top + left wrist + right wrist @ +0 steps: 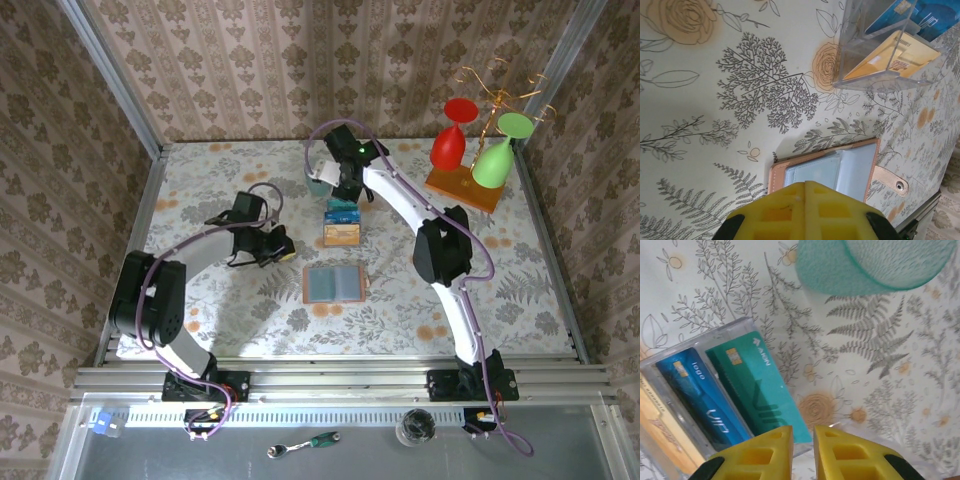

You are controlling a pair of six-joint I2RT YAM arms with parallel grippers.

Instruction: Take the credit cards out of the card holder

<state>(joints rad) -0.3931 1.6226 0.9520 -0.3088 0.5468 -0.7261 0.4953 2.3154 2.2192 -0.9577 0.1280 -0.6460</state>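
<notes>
Our left gripper (805, 192) sits closed and empty beside the open card holder (334, 284), whose pockets look bare. The credit cards (760, 385) lie in a clear tray (855, 50) just beyond. Our right gripper (803, 440) hovers there, jaws slightly apart; little seems left to do.

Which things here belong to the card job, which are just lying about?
Job: open tan leather card holder; teal card; blue card; orange card; clear plastic tray holding them.
Lying about: teal mesh cup; wooden rack with red glass and green glass; ratchet wrench; glass jar.
</notes>
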